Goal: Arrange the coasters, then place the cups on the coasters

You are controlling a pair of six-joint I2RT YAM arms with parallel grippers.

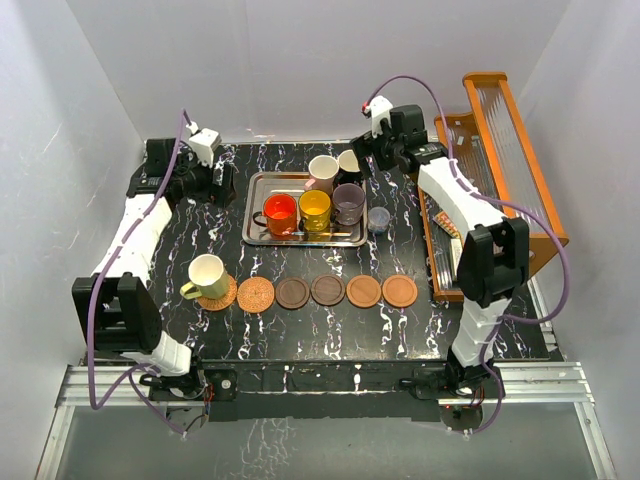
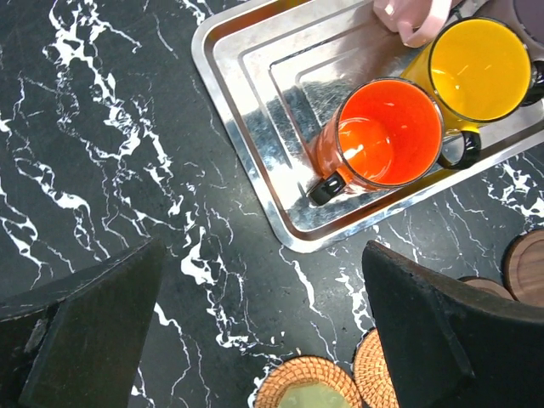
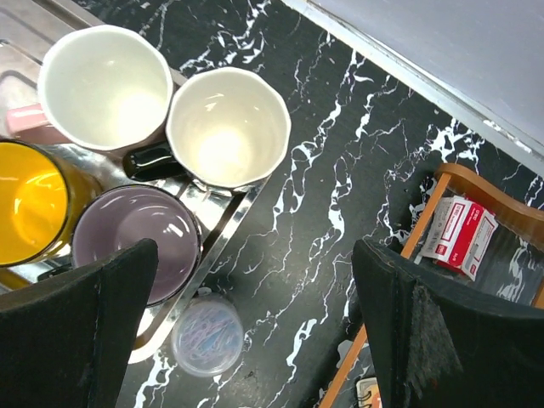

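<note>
Left jaws spread, cream cup (image 1: 207, 272) on coaster (image 1: 226, 295), whole only overhead

A steel tray (image 2: 255, 127) lies just ahead of the left gripper (image 2: 263, 255) on the black marble table (image 2: 93, 144). Beneath the right gripper (image 3: 255, 251), toward its left side, a small clear lidded jar (image 3: 206, 334) stands beside the tray's corner. To that gripper's right, a wooden rack (image 3: 423, 211) holds a red-and-white packet (image 3: 459, 231)

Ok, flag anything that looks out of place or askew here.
Nothing spilled or broken. The black mug crowds the far right corner of the tray, possibly over its rim; a small lidded jar stands just beside it.
</note>
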